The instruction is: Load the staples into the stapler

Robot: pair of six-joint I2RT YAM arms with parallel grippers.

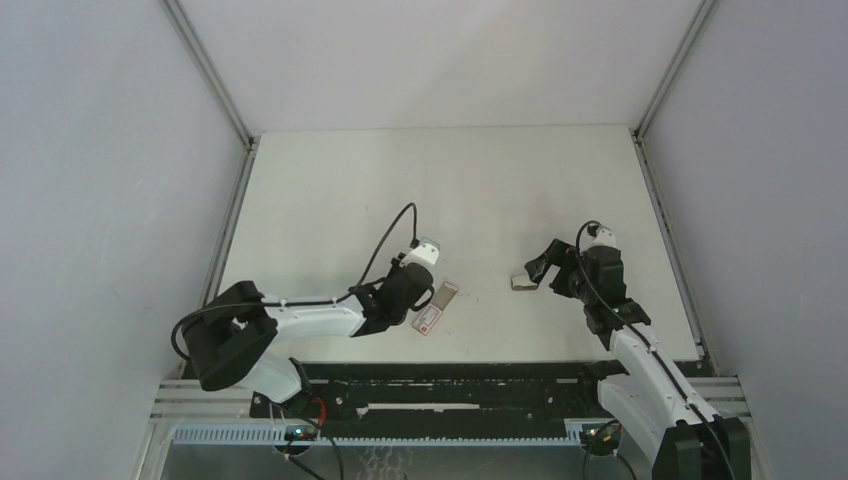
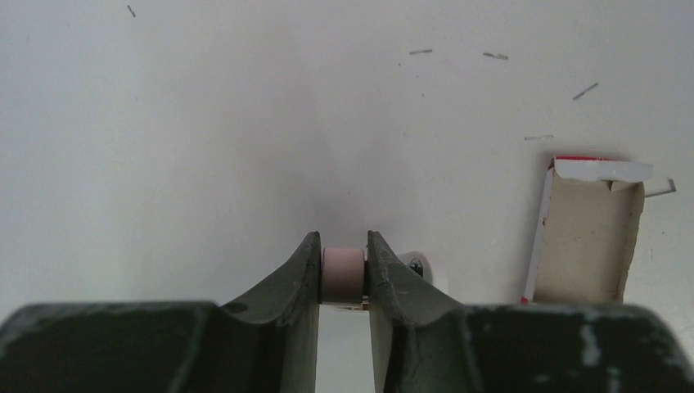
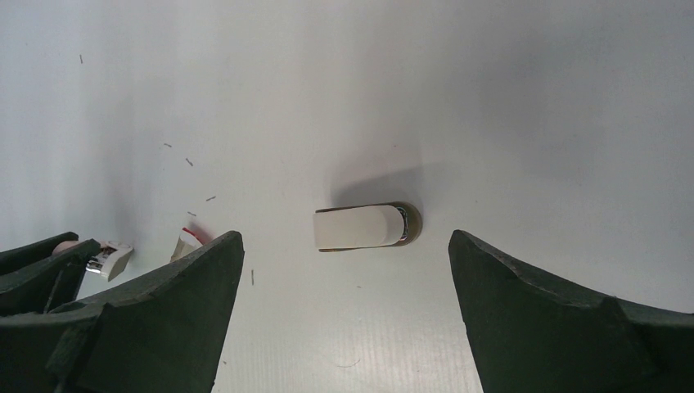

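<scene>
The staples box [image 2: 591,237], white and red cardboard, lies open on the table to the right of my left gripper [image 2: 342,242], showing its bare brown inside. It also shows in the top view [image 1: 438,307]. My left gripper [image 1: 419,302] is shut on a small pinkish-beige piece [image 2: 343,274]; I cannot tell what it is. A white piece with a silver edge [image 3: 110,259] sits at its tip. The stapler [image 3: 368,226], with a pale top and a dark metallic base, lies on the table between the tips of my open right gripper [image 3: 344,237], not touched. In the top view it [image 1: 521,282] lies just left of that gripper [image 1: 541,267].
Several loose single staples [image 2: 494,56] lie scattered on the white table [image 1: 400,180] beyond the box. Grey walls close in the table on the left, right and back. The two grippers are about a third of the table's width apart.
</scene>
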